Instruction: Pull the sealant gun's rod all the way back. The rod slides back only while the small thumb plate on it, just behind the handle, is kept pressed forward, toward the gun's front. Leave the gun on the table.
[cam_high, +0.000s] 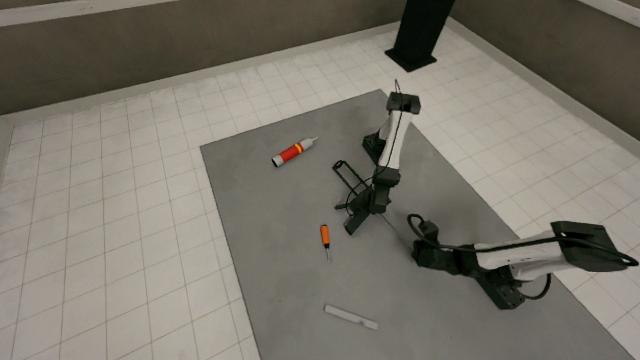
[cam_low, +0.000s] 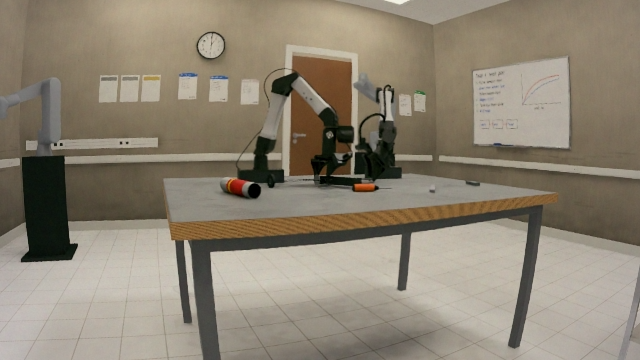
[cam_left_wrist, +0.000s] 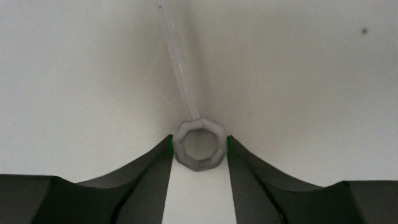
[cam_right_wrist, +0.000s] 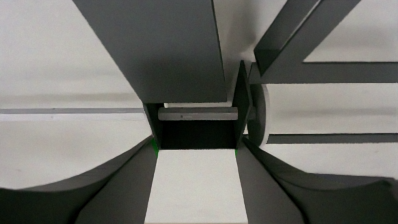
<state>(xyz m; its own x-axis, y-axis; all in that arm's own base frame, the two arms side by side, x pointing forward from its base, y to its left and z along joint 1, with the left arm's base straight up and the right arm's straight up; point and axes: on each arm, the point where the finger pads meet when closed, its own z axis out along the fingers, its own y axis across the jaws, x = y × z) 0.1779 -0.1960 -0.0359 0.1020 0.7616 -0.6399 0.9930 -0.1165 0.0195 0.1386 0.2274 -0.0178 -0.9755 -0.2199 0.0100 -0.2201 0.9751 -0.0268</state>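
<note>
The dark sealant gun (cam_high: 356, 222) (cam_low: 345, 180) lies on the grey table, its open cradle toward the cartridge. My right gripper (cam_right_wrist: 196, 135) is shut across the thumb plate (cam_right_wrist: 152, 125) behind the handle (cam_right_wrist: 175, 55) and the front plate (cam_right_wrist: 243, 100), squeezing them together. The piston disc (cam_right_wrist: 260, 117) sits close in front of the front plate. The thin rod (cam_high: 395, 227) (cam_left_wrist: 180, 65) runs far out behind the gun. My left gripper (cam_left_wrist: 200, 138) is shut on the ring (cam_left_wrist: 200, 123) at the rod's end. The fingertips are hidden in the top and exterior views.
A red and grey cartridge (cam_high: 291, 152) (cam_low: 240, 187) lies beyond the cradle. An orange screwdriver (cam_high: 325, 235) (cam_low: 365, 187) lies near the handle. A pale grey bar (cam_high: 350, 317) lies farther off. The right arm (cam_high: 392, 145) bends over the gun; the left arm (cam_high: 525, 255) reaches in behind it.
</note>
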